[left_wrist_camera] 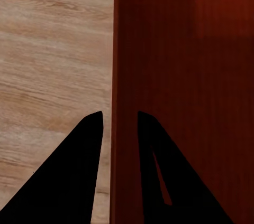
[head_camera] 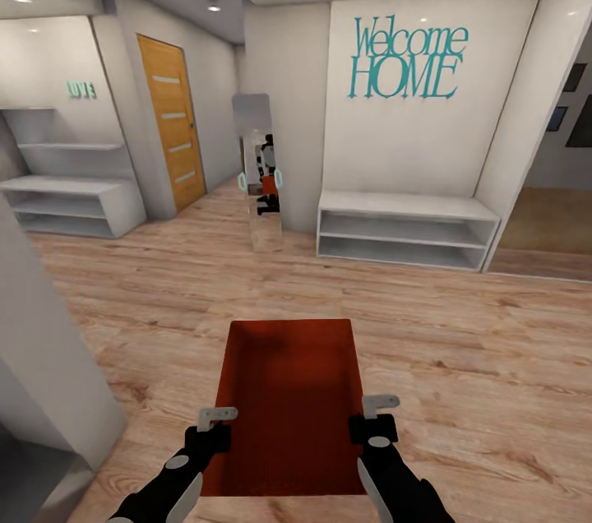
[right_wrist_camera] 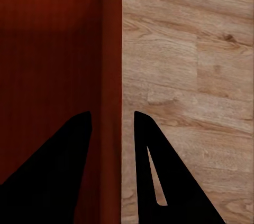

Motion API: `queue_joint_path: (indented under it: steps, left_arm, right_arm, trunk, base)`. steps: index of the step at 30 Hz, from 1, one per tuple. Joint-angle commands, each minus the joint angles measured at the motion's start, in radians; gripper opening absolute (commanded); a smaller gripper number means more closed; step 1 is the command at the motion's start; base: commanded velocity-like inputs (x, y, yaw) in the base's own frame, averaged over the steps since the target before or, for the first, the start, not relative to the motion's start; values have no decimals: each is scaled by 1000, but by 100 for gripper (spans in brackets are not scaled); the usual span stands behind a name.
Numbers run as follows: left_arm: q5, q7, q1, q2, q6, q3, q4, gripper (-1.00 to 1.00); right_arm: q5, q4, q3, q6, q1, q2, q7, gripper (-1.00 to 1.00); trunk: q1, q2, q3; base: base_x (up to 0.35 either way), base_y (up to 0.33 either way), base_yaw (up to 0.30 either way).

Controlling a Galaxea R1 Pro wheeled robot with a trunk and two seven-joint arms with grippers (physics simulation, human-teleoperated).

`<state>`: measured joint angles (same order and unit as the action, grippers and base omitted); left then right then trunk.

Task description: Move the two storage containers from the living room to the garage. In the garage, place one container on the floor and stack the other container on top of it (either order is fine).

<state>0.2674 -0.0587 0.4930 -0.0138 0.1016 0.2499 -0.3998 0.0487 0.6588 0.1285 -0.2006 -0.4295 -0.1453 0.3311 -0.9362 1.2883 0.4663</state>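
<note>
One orange-red lidless storage container (head_camera: 292, 391) hangs level in front of me above light wood-plank flooring, carried between both arms. My left gripper (head_camera: 216, 418) is shut on its left wall, and in the left wrist view the left gripper (left_wrist_camera: 120, 115) straddles that wall of the container (left_wrist_camera: 201, 102). My right gripper (head_camera: 381, 408) is shut on the right wall, and the right wrist view shows the right gripper (right_wrist_camera: 112, 114) pinching the rim of the container (right_wrist_camera: 47, 65). The garage and its concrete floor are out of view.
A hallway lies ahead. A white low shelf bench (head_camera: 407, 227) stands under a "Welcome HOME" wall. A tall mirror (head_camera: 259, 169) leans at the corner, with a wooden door (head_camera: 173, 124) left of it. A white wall edge (head_camera: 41, 358) is close on my left, and an opening (head_camera: 551, 227) is at right.
</note>
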Motion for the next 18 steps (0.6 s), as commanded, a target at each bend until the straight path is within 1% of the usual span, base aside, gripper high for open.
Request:
queue_joint_path:
  steps: [1, 18]
  left_arm:
    - [7, -14, 1, 18, 3, 6, 1, -100]
    - [7, -14, 1, 17, 3, 7, 1, -100]
  right_arm:
    - [11, 4, 10, -5, -2, 4, 19, -100]
    - [13, 3, 11, -7, -2, 3, 18, -100]
  trunk:
    - [-1, 1, 1]
    - [-1, 1, 1]
  base:
    - [333, 0, 0]
    - [333, 0, 0]
